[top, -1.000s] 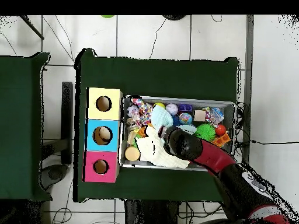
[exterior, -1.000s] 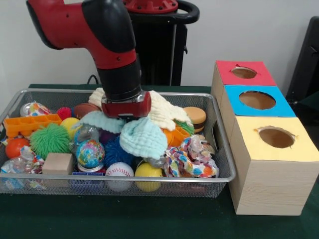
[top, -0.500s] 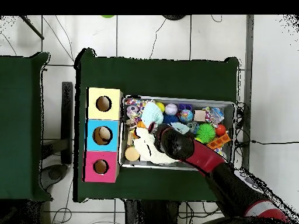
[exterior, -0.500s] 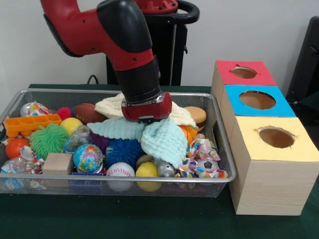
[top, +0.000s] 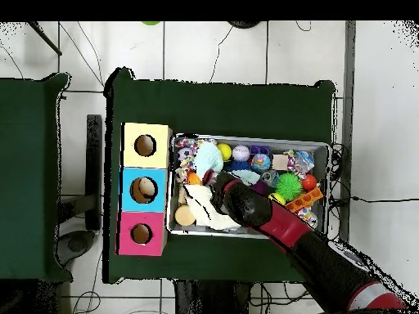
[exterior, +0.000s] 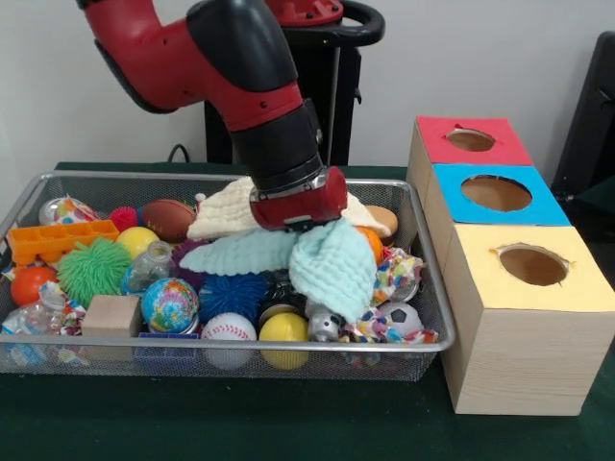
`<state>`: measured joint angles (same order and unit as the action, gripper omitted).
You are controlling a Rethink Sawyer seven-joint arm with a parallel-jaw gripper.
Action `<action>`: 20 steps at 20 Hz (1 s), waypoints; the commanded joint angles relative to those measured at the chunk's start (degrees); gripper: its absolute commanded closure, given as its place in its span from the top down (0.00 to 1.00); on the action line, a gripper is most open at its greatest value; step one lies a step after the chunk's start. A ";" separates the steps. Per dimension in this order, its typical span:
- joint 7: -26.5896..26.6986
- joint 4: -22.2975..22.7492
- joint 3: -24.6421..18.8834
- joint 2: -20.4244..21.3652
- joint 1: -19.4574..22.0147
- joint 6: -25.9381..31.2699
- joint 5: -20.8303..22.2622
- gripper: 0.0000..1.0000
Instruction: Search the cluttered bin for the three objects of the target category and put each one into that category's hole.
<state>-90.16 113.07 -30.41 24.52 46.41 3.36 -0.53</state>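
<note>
While the red and black arm (exterior: pixel 221 67) leans down over the wire bin (exterior: pixel 423 288), its gripper (exterior: pixel 306 227) is buried in a mint green cloth (exterior: pixel 332 264) that hangs from under the red wrist; the fingers are clenched on the cloth. The cloth drapes toward the bin's right end, with a second fold of it spreading left over a blue spiky ball (exterior: pixel 235 291). Behind it, toward the bin's far edge, lies a cream cloth (exterior: pixel 223 211), which the overhead view shows as a pale heap (top: pixel 200 204) near the end of the bin closest to the boxes. Along the near edge sit a baseball (exterior: pixel 229 329), a yellow ball (exterior: pixel 285 330), a globe ball (exterior: pixel 169 303) and a wooden block (exterior: pixel 110 315). A green spiky ball (exterior: pixel 93 269) and an orange tray (exterior: pixel 60 238) lie at the left end, with a brown football (exterior: pixel 168 217) at the far edge. A small soccer ball (exterior: pixel 402 317) rests in the near right corner beside a patterned cloth (exterior: pixel 397 274). Just beside the bin's right end stand three boxes with round holes: a red box (exterior: pixel 471 141), a blue box (exterior: pixel 495 194) and a yellow box (exterior: pixel 533 269), touching one another in a row.
</note>
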 commanded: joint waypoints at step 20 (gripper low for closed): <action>-14.98 7.88 -12.26 -3.21 -5.13 -2.88 -7.18 0.00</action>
<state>-90.75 120.48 -38.58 24.14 44.12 1.11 -5.17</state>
